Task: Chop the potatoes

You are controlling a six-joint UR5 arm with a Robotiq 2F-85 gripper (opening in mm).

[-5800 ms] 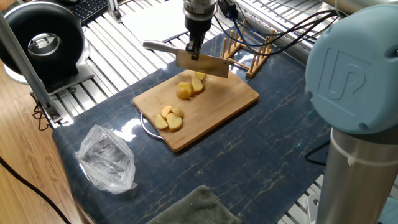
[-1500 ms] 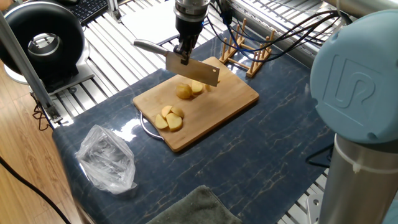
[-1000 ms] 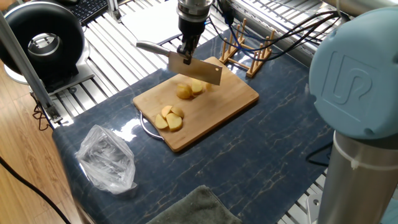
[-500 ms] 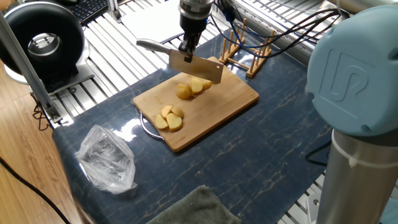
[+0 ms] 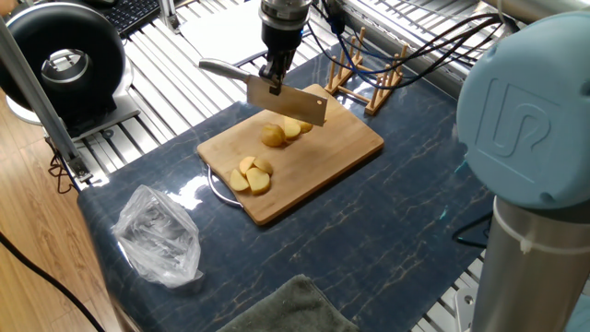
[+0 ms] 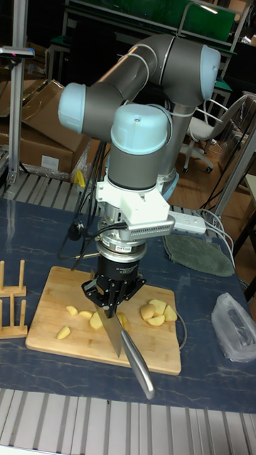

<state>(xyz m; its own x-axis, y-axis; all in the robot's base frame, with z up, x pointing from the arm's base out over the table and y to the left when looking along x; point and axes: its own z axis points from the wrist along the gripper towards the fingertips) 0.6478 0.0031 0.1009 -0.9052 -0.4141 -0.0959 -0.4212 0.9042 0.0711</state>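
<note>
We see the arm (image 6: 135, 106) bent over the cutting board (image 5: 313, 161), its last joints pointing straight down so that the claw (image 5: 274, 78) hangs above the far part of the board. In the tall view the grey elbow and pale blue joint caps loom over the wrist, and the claw (image 6: 112, 298) sits low, just over the wood. Its fingers are closed on the knife (image 5: 286, 100), gripping it by the blade's top edge, a third of the way along from the handle; the broad blade runs out toward the rack side, edge down, and the metal handle (image 5: 221, 68) sticks out the other way. In the tall view the handle (image 6: 136, 366) points toward the camera.

The potatoes lie on the board in two groups. One group (image 5: 284, 132) sits right under the blade, a rounded piece with slices behind it; whether the edge touches them we cannot tell. The other group (image 5: 250, 175) is a small heap of wedges near the board's front corner, well apart from the knife.

On the large blue cap (image 5: 521, 120) close to the camera we can read the raised letters "UR". No other writing is legible.

The board rests on a dark blue marbled surface (image 5: 387, 231). A wooden rack (image 5: 364, 78) stands just beyond the board, a clear plastic bag (image 5: 159, 235) lies off to its near side, and a grey cloth (image 5: 286, 309) is at the front edge.
</note>
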